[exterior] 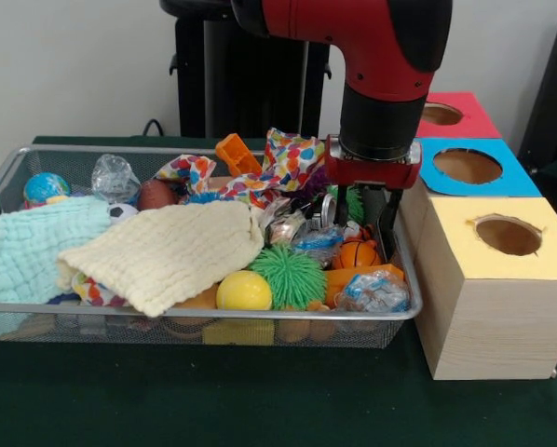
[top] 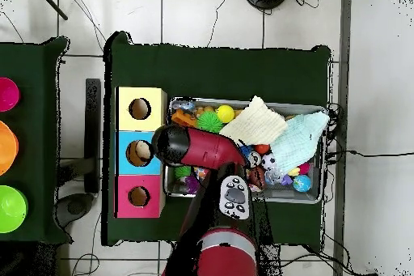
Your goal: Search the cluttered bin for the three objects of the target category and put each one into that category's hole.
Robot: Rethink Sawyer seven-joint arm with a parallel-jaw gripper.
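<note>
Wire mesh formed the bin (exterior: 8,177), crowded from its left end with a pale blue cloth (exterior: 22,256), a globe-patterned ball (exterior: 46,187) and a crumpled clear wrapper (exterior: 115,177). A cream knitted cloth (exterior: 171,251) lay across the middle, with a yellow ball (exterior: 244,291) and a green spiky ball (exterior: 289,275) at the front edge just beside it. Further right, the gripper (exterior: 366,219) reached down into the clutter above a small orange basketball (exterior: 357,253) (whether its fingers were spread or closed on anything could not be told). Right of the bin stood three boxes: yellow-topped box (exterior: 502,233) nearest, blue-topped box (exterior: 469,168), red-topped box (exterior: 451,114), each with a round hole.
</note>
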